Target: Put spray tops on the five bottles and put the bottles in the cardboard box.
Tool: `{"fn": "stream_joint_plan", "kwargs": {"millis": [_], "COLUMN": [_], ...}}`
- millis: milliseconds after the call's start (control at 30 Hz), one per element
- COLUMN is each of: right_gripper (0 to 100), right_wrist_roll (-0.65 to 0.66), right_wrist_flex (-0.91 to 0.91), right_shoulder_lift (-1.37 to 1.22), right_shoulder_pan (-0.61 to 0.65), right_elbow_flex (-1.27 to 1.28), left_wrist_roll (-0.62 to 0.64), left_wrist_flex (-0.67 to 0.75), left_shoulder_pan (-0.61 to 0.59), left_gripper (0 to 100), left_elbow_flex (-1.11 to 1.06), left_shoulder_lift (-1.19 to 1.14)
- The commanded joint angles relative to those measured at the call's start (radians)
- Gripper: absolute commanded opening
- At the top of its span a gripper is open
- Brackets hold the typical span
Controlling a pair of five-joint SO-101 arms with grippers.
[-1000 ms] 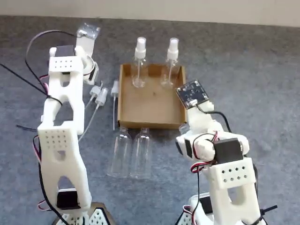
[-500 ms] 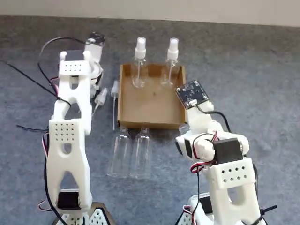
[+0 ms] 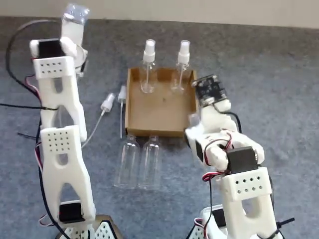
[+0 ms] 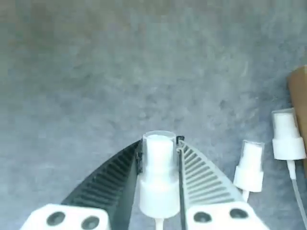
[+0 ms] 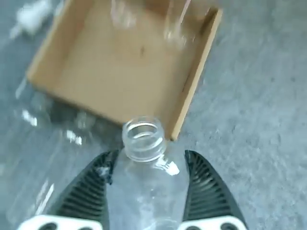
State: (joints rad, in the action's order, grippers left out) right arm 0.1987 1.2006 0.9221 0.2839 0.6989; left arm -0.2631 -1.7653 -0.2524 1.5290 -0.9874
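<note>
Both tools loaded near the cardboard box (image 3: pixel 160 130).
L tool (image 4: pixel 159 143) clenched on a spray top (image 4: pixel 158 182), well off box's far-left corner. R tool (image 5: pixel 151 158) grips an open-neck bottle (image 5: pixel 141 136) at box's near-right corner. Capped bottles (image 3: pixel 148 69) stand along box's far wall, rest of box floor bare. Lying bottles (image 3: pixel 128 162) sit just before near edge, loose tops (image 3: pixel 107 103) beside left wall. Desk (image 3: pixel 269 74) open right of box.

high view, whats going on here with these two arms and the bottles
The left pincer grips a spray top. The right pincer holds an uncapped bottle just outside the cardboard box. Two capped bottles stand in the box, two open bottles lie in front of it, and two loose spray tops lie beside it.
</note>
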Motion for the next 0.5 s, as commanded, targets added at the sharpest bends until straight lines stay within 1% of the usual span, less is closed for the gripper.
{"fn": "stream_joint_plan", "kwargs": {"millis": [0,67,133,233,367,467], "right_gripper": [0.3,0.3,0.3,0.3,0.3,0.3], "right_wrist_roll": [-0.11,-0.124,-0.127,-0.129,-0.129,-0.13], "right_wrist_flex": [-0.183,-0.285,-0.397,-0.51,-0.553,-0.553], "right_shoulder_lift": [0.061,0.136,0.231,0.358,0.456,0.501], "right_shoulder_pan": [0.056,0.113,0.189,0.242,0.246,0.251], "right_elbow_flex": [0.039,0.134,0.248,0.409,0.559,0.585], "left_wrist_roll": [0.051,0.075,0.074,0.072,0.075,0.097], "left_wrist_flex": [-0.02,-0.02,-0.018,-0.017,-0.015,0.017], "left_shoulder_pan": [-0.054,-0.064,-0.051,-0.008,0.094,0.234], "left_gripper": [0,0,0,0,0,0], "left_elbow_flex": [-0.165,-0.338,-0.526,-0.763,-0.975,-1.079], "left_shoulder_lift": [0.24,0.364,0.499,0.711,1.02,1.257]}}
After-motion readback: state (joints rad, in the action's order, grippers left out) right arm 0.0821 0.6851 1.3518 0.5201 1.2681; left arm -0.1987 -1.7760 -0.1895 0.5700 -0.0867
